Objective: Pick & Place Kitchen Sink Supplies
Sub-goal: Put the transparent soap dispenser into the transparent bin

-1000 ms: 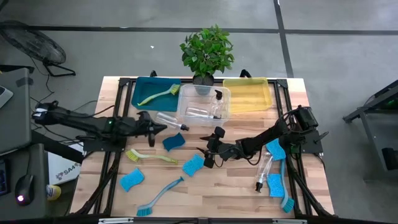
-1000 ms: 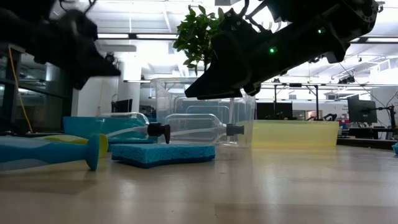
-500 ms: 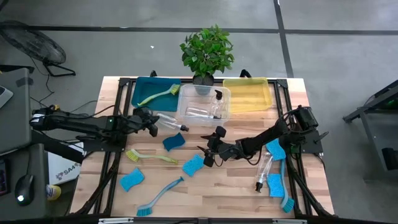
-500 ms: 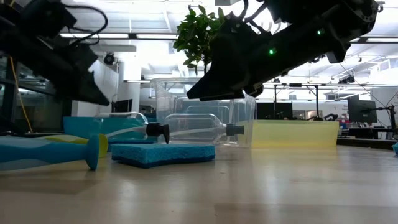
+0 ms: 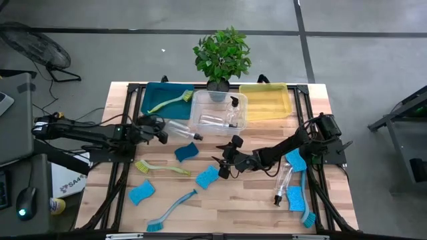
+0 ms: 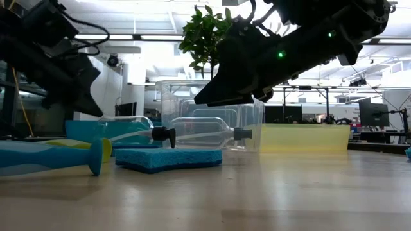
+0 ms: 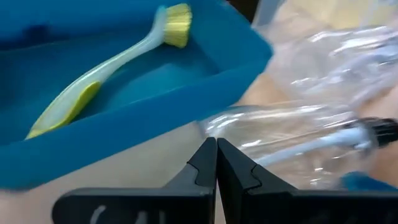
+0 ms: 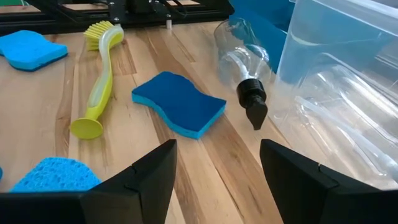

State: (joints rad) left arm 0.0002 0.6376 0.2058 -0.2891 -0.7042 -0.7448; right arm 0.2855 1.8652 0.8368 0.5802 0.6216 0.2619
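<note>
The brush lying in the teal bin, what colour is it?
Yellow-green brush, seen best in the left wrist view.

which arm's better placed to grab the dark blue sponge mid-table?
Right. Its end effector is open and faces the dark blue sponge with clear wood between. The left end effector is shut, pointed at the bottle beside the teal bin.

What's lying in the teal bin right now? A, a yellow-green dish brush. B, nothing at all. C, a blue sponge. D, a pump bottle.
A: the teal bin holds one yellow-green brush, seen from above and in the left wrist view; the bottle lies on the table outside it.
</note>
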